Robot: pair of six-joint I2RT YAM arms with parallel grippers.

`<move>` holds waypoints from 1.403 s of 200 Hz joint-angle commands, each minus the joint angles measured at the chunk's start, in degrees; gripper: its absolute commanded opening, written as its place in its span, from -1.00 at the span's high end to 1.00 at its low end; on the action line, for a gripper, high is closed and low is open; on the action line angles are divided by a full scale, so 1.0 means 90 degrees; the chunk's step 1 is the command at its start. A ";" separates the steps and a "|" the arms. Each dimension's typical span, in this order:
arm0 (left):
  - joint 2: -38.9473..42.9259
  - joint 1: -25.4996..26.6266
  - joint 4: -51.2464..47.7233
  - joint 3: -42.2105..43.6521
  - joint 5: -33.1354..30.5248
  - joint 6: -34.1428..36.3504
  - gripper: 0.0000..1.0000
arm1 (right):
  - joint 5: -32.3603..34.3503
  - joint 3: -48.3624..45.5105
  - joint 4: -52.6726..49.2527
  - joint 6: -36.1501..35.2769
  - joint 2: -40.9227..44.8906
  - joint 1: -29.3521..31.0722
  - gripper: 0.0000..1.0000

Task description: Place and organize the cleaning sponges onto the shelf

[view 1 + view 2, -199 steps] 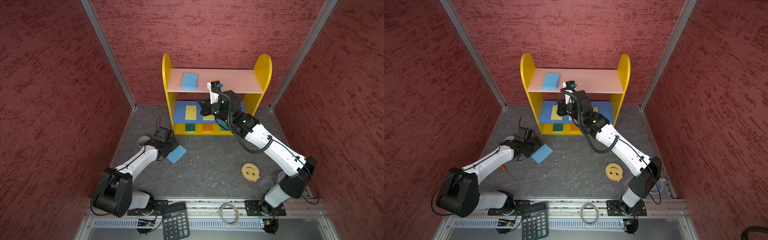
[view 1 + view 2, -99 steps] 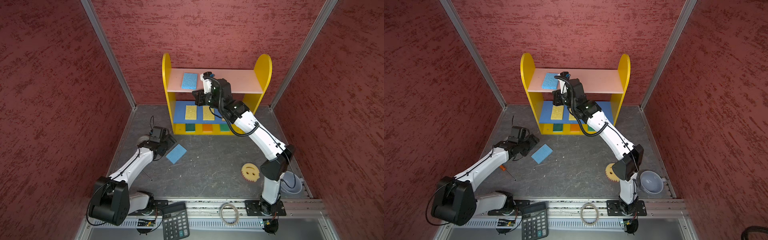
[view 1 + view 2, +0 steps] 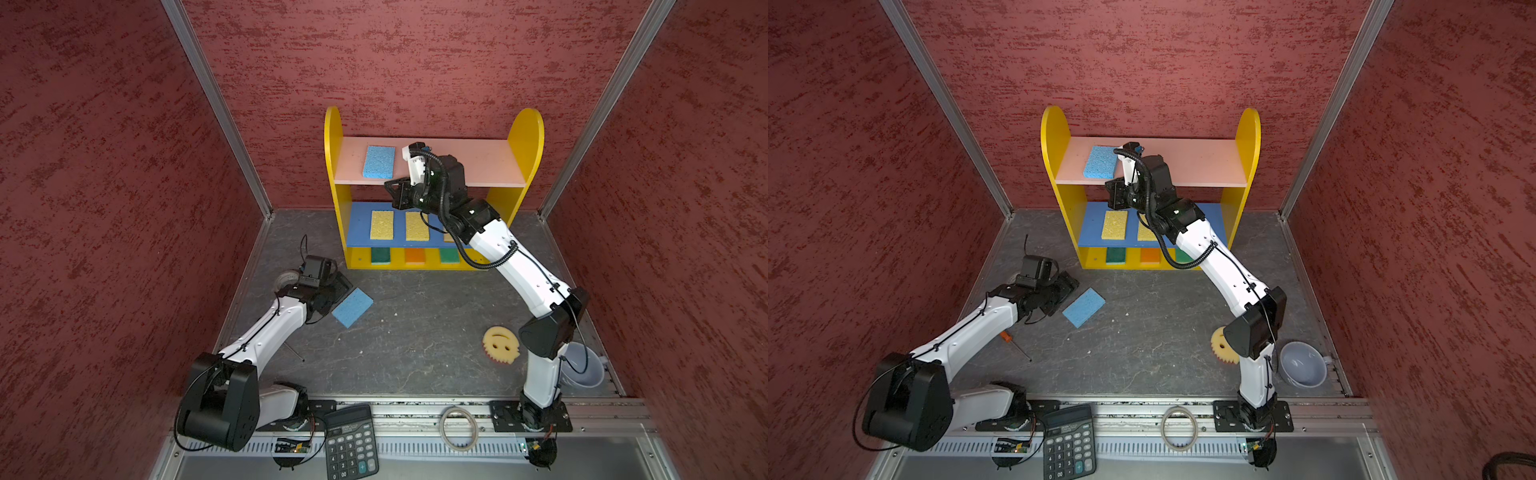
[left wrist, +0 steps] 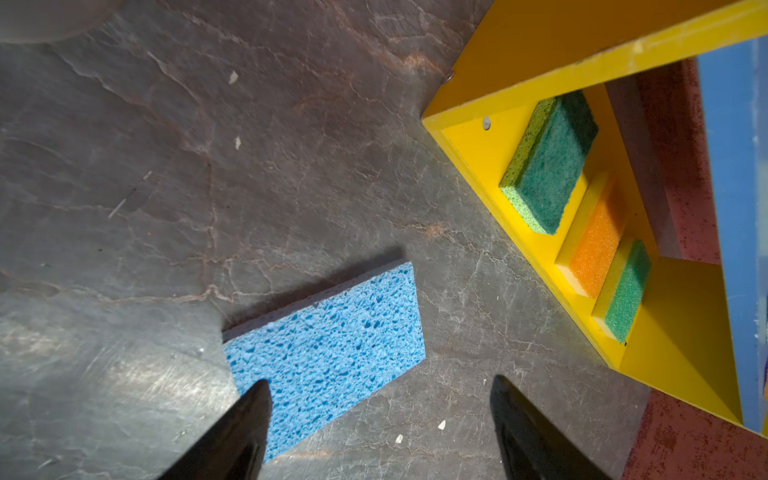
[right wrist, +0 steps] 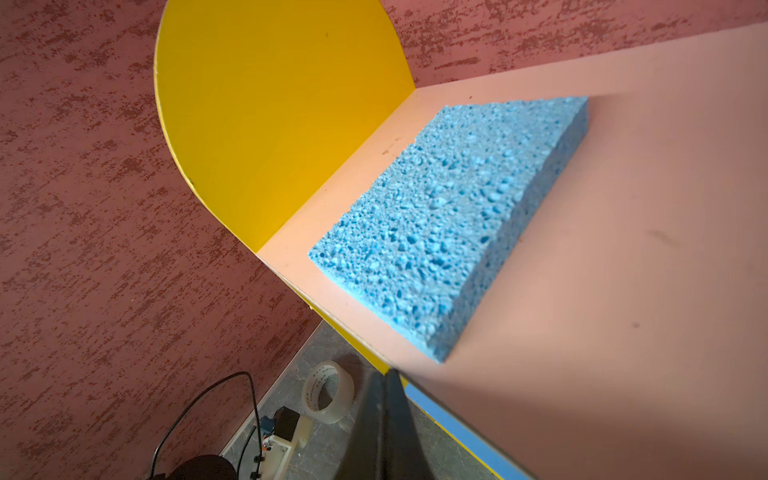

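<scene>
My left hand (image 4: 380, 386) hangs released at the loose blue sponge (image 4: 328, 332) on the bench (image 4: 124, 166); my right hand (image 5: 384, 376), clenched empty, sits beside the second blue sponge (image 5: 449, 216) atop the shelf (image 5: 623, 249).

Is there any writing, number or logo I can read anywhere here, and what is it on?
"0", "00", "+": keys of the calculator.
Calculator's brand line above its display: too small to read.
Print inside the tape roll: too blurred to read.
No other text shows.
</scene>
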State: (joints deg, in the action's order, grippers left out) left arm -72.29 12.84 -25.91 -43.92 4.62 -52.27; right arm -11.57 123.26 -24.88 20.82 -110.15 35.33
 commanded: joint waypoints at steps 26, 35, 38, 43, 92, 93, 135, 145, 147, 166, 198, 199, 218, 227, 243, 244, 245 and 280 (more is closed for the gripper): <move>-0.0088 -0.0030 0.0106 0.0046 0.0082 0.0002 -0.64 | -0.0179 0.0096 0.0414 0.0132 0.0119 -0.0155 1.00; -0.0102 -0.0030 0.0106 0.0068 0.0088 0.0006 -0.64 | -0.0164 0.0016 0.0493 0.0172 0.0143 -0.0169 1.00; -0.0099 -0.0030 0.0106 0.0066 0.0083 -0.0002 -0.64 | -0.0160 -0.0021 0.0533 0.0184 0.0160 -0.0180 1.00; -0.0094 -0.0030 0.0115 0.0075 0.0091 -0.0007 -0.64 | -0.0157 -0.0076 0.0594 0.0211 0.0184 -0.0194 1.00; -0.0112 -0.0030 0.0136 0.0085 0.0093 -0.0003 -0.65 | -0.0223 -0.0235 0.0775 0.0487 0.0138 -0.0325 1.00; -0.0112 -0.0025 0.0135 0.0080 0.0098 0.0002 -0.65 | -0.0225 -0.0237 0.0774 0.0488 0.0138 -0.0328 1.00; -0.0134 -0.0030 0.0141 0.0085 0.0109 0.0017 -0.65 | -0.0370 -0.0270 0.0848 0.0586 0.0075 -0.0340 1.00; -0.0141 -0.0030 0.0126 0.0097 0.0103 0.0033 -0.65 | -0.0442 -0.0263 0.0859 0.0602 0.0063 -0.0339 1.00; -0.0139 -0.0030 0.0125 0.0100 0.0097 0.0033 -0.65 | -0.0457 -0.0259 0.0853 0.0606 0.0061 -0.0341 1.00; -0.0157 -0.0040 0.0096 0.0101 0.0085 0.0061 -0.65 | -0.0537 -0.0177 0.0805 0.0636 -0.0012 -0.0334 1.00; -0.0171 -0.0036 0.0084 0.0086 0.0082 0.0058 -0.65 | -0.0763 0.0068 0.0679 0.0695 -0.0224 -0.0318 1.00; -0.0171 -0.0038 0.0080 0.0086 0.0087 0.0057 -0.65 | -0.0774 0.0068 0.0677 0.0695 -0.0233 -0.0316 1.00; -0.0176 -0.0035 0.0067 0.0078 0.0082 0.0066 -0.65 | -0.0805 0.0226 0.0560 0.0682 -0.0361 -0.0302 1.00; -0.0189 -0.0035 0.0064 0.0072 0.0075 0.0065 -0.65 | -0.0813 0.0308 0.0503 0.0681 -0.0414 -0.0289 1.00; -0.0189 -0.0030 0.0030 0.0075 0.0061 0.0060 -0.65 | -0.0829 0.0410 0.0432 0.0641 -0.0473 -0.0283 1.00; -0.0190 -0.0030 0.0024 0.0070 0.0062 0.0068 -0.65 | -0.0831 0.0413 0.0432 0.0639 -0.0475 -0.0283 1.00; -0.0190 -0.0030 0.0026 0.0073 0.0052 0.0071 -0.65 | -0.0822 0.0419 0.0431 0.0637 -0.0475 -0.0283 1.00; -0.0195 -0.0029 -0.0045 0.0084 0.0013 0.0113 -0.65 | -0.0711 0.0507 0.0336 0.0587 -0.0527 -0.0282 1.00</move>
State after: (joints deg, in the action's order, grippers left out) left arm -73.89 12.84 -25.74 -43.81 5.50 -52.18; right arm -18.02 125.97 -19.11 26.57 -113.43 32.80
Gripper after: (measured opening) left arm 0.824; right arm 0.041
